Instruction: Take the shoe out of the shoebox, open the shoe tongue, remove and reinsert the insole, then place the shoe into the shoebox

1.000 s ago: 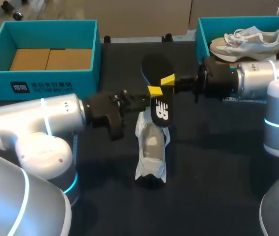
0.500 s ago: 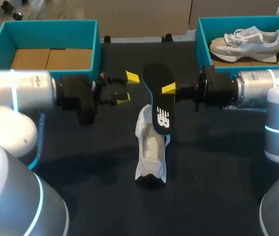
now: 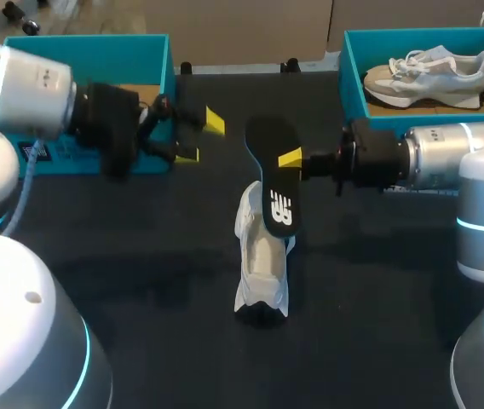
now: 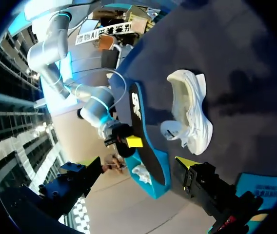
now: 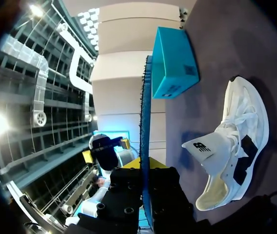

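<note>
Head view, right gripper (image 3: 292,159): fingers clamped on the insole from both sides; the right wrist view shows it edge-on between them.
Insole (image 3: 271,166): black and out of the shoe. It is held about level, well above the shoe, probably lined up to feed back in. It does not touch the shoe.
Left gripper (image 3: 199,139): fingers spread with nothing between them. It is held aside near the empty shoebox, which likely leaves the right arm room.
White shoe (image 3: 261,260): on the table (image 3: 378,281) between the arms, opening facing up so the insole can go in.
Tongue (image 5: 203,146): folded out of the opening, keeping the mouth clear.
Empty shoebox (image 3: 89,51): teal, at the far left, with only a cardboard floor showing; probably where the shoe goes at the end.
Second shoebox (image 3: 344,64): far right, holding a grey shoe (image 3: 429,72).
Stage: insole removed; reinsertion looks next.
</note>
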Motion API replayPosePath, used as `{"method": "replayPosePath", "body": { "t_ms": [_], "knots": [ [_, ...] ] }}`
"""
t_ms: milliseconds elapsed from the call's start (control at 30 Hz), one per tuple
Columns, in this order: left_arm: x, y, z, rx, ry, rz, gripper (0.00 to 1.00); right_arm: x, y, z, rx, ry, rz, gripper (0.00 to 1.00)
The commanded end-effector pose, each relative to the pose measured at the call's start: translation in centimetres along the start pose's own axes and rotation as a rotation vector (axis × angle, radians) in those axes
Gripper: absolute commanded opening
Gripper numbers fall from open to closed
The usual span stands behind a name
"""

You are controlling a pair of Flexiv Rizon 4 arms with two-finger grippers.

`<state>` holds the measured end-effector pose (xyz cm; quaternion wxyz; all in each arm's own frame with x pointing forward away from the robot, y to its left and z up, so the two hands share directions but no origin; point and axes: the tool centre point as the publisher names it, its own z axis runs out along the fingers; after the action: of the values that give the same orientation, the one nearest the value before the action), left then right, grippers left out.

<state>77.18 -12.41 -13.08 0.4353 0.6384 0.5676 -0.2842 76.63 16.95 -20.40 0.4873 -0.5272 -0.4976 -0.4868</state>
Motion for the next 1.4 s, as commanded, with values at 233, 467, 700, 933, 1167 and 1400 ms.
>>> {"method": "replayPosePath", "body": {
  "t_ms": [233,467,700,933,1167,1400],
  "knots": [
    [-4.9,6.1,0.3,0.08,0.35,0.011,1.0,-0.1,-0.1,0.1,-0.001,0.0,-0.001,0.0],
    [-5.2,7.7,1.7,0.153,0.52,-0.02,1.0,-0.1,-0.1,0.1,-0.001,0.0,-0.001,0.0],
    [-6.6,8.9,2.5,0.237,0.623,-0.039,1.0,-0.1,-0.1,0.1,-0.001,0.0,-0.001,0.0],
    [-6.8,9.1,4.7,0.294,0.782,-0.01,1.0,-0.1,-0.1,0.1,-0.001,0.0,-0.001,0.0],
    [-6.9,8.6,7.2,0.29,0.89,0.024,1.0,-0.1,-0.1,0.1,-0.001,0.0,-0.001,0.0],
    [-6.6,8.3,9.1,0.293,0.948,0.028,1.0,-0.1,-0.1,0.1,-0.001,0.0,-0.001,0.0]
  ]
}}
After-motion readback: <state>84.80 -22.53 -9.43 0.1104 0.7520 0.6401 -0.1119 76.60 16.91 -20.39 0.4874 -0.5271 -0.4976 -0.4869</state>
